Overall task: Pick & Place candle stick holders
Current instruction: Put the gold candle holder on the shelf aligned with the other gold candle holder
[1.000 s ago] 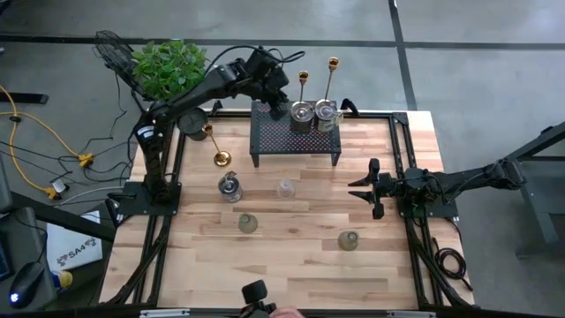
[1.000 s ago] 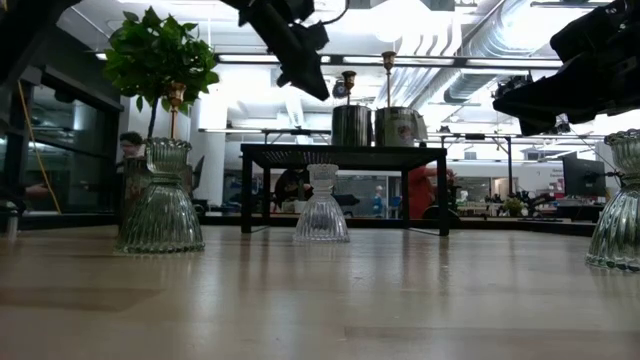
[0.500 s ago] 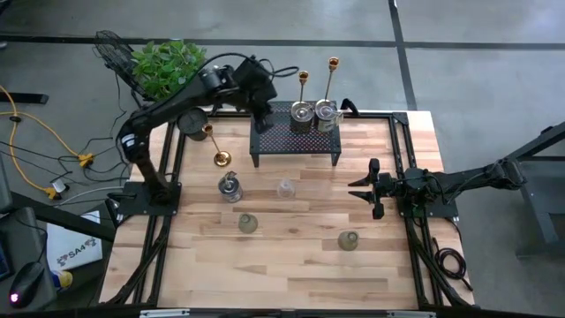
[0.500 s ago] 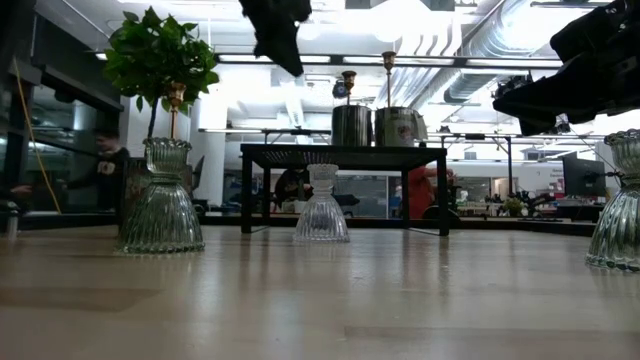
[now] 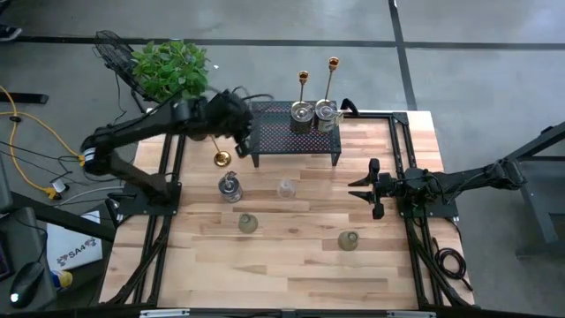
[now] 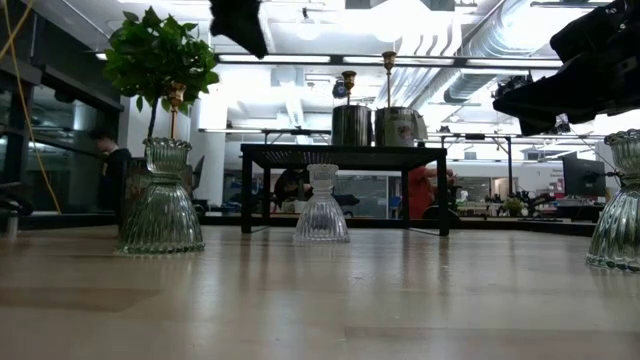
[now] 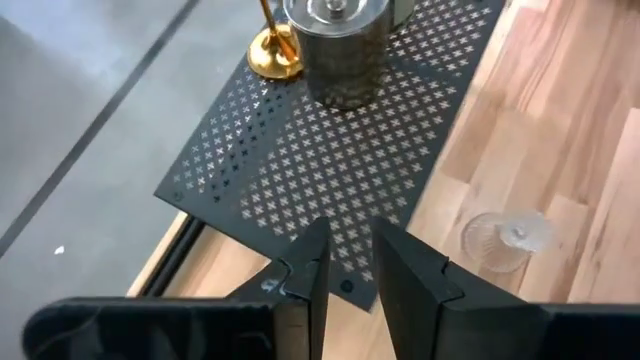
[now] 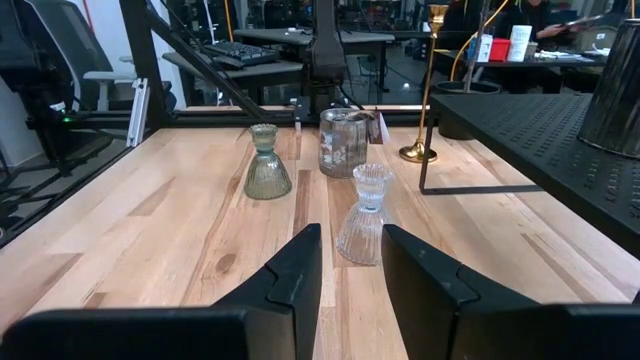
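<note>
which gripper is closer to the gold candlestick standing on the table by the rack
Left. The left gripper hangs over the rack's left end, right beside the gold candlestick. The right gripper waits across the table, well beyond the rack's other end.

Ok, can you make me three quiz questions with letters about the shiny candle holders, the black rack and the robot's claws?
1. Where do the two silvery metal cups stand?
A on the black mesh metal rack
B on the floor
C in the plant pot

2. How many slim gold candlesticks are there?
A one
B three
C six

3. The left gripper is:
A holding a cup
B empty
C holding a candlestick

Answers: 1 A, both sit on the rack's back edge. 2 B, two on the rack, one beside it. 3 B, nothing between its fingers.
</note>
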`<control>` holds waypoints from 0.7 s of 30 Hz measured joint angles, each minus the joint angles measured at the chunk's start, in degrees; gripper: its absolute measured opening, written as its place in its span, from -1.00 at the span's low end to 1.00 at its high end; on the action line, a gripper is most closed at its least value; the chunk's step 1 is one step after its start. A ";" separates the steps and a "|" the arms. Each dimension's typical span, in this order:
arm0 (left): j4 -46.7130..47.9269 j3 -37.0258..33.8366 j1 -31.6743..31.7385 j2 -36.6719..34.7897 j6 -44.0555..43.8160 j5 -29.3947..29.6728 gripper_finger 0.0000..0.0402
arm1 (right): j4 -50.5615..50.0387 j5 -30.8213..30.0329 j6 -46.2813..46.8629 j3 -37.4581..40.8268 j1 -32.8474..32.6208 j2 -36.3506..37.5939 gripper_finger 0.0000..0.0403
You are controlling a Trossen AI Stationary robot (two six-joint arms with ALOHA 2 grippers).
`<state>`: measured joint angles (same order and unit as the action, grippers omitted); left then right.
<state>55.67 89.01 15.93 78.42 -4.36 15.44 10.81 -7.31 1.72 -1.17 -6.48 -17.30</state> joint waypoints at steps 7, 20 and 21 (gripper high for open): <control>-6.16 -16.55 -9.18 -12.82 -9.47 8.48 -0.63 | -0.01 0.00 0.00 0.01 -0.01 0.00 -0.51; -10.73 -40.56 -30.49 -26.57 -31.05 31.08 -0.63 | 0.00 -0.01 -0.01 0.02 -0.02 0.00 -0.51; -11.24 -42.13 -31.90 -27.00 -32.49 32.99 -0.63 | 0.02 -0.02 0.00 0.02 -0.02 0.00 -0.51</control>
<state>44.43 46.88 -15.97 51.42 -36.85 48.43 10.83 -7.33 1.71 -1.15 -6.50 -17.30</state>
